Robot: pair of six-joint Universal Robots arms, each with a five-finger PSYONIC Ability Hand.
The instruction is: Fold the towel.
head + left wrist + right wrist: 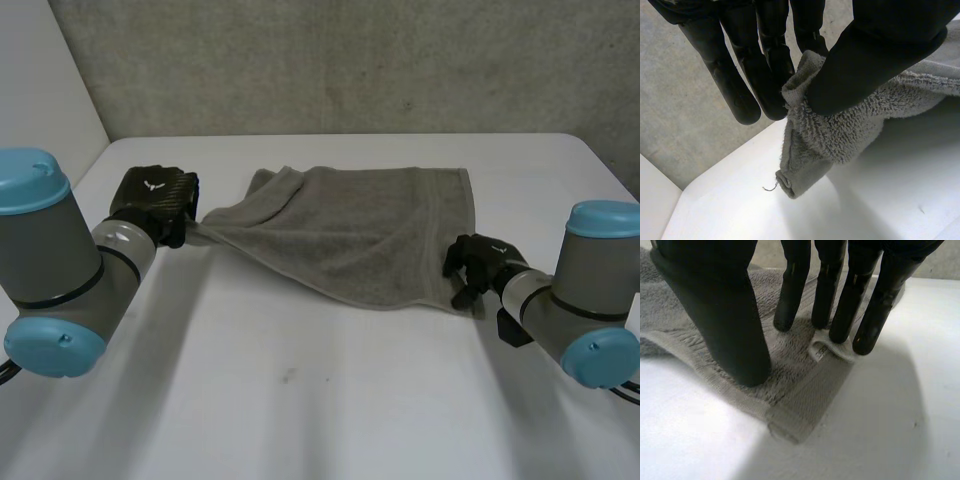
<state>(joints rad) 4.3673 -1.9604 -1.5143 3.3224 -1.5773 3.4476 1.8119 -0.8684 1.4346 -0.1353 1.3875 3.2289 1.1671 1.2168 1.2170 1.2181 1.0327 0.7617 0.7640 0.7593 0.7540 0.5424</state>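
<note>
Left hand pinches towel corner.

No readable text, small white emblem on left hand

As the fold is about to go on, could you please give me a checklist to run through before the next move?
1. Left hand grip: thumb and fingers pinch a corner of the grey terry towel: ok.
2. The pinched corner hangs above the white table: ok.
3. Right hand grip: straight fingers and thumb press on the towel by its near right corner, with nothing pinched: not ok.
4. Towel lying flat: the part by the left hand is bunched and creased: not ok.
5. Towel wholly on the table, no edge over the rim: ok.
</note>
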